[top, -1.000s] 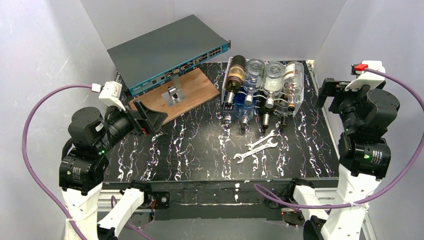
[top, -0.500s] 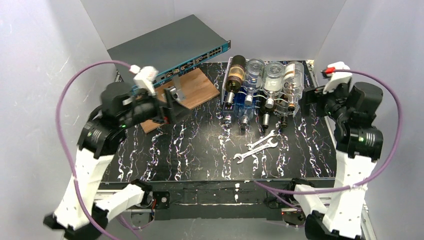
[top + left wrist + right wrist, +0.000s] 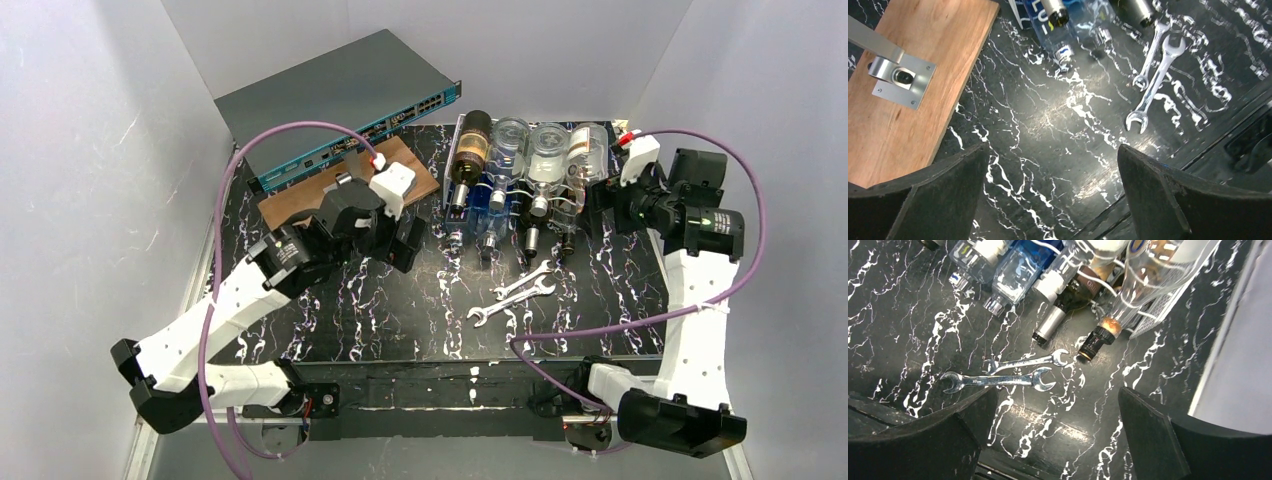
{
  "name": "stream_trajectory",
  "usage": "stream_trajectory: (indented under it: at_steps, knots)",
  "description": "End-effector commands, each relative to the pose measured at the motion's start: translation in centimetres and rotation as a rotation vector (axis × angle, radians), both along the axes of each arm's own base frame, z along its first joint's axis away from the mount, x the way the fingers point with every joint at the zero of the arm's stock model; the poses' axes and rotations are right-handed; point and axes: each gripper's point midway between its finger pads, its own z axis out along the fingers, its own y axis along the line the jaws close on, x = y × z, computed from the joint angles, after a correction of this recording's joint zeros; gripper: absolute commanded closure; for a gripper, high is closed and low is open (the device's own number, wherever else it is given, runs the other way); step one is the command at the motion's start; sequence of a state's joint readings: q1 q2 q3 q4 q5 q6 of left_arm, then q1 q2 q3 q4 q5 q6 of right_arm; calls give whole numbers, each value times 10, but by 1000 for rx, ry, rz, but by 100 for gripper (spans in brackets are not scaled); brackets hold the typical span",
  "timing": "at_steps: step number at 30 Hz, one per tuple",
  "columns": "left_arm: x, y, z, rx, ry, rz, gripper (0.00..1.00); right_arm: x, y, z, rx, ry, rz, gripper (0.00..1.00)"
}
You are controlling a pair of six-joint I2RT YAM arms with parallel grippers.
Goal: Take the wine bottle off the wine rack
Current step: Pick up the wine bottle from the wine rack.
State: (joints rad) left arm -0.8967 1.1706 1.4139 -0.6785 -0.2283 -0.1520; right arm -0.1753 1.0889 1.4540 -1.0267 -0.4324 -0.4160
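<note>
The white wire wine rack [image 3: 450, 180] stands at the back right of the black marbled table, holding several bottles in two rows. A dark wine bottle [image 3: 470, 145] with a gold label lies in the upper row's left cradle, with clear bottles [image 3: 547, 150] beside it. My left gripper [image 3: 405, 240] hovers open just left of the rack's front, nothing between its fingers [image 3: 923, 195]. My right gripper [image 3: 597, 205] is open at the rack's right end, above the table. In the right wrist view, bottle necks [image 3: 1050, 327] point towards my empty right gripper [image 3: 1058, 392].
Two steel wrenches [image 3: 512, 295] lie in front of the rack. A wooden board [image 3: 300, 195] with a metal bracket [image 3: 898, 75] sits left of it. A grey network switch [image 3: 335, 100] leans at the back left. White walls enclose the table.
Both arms have moved inward and down over the table. The left gripper swung right, past the board, to the rack's front left. The right gripper moved in to the rack's right end.
</note>
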Motion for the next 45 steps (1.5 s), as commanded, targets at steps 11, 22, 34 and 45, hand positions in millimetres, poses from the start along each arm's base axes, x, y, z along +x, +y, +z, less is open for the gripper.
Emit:
stream_trajectory:
  at_steps: [11, 22, 34, 45]
  knots:
    - [-5, -2, -27, -59, -241, -158, 1, 67, -33, -44, 184, -8, -269, 0]
    - [-10, 6, -32, -90, -282, -159, 1, 98, -48, -83, 194, 31, -313, 11]
    - [-9, 5, -40, -93, -315, -173, 1, 122, -40, -115, 181, 60, -382, 20]
    - [-6, 12, -39, -67, -342, -149, 1, 135, -42, -132, 197, 94, -505, 31]
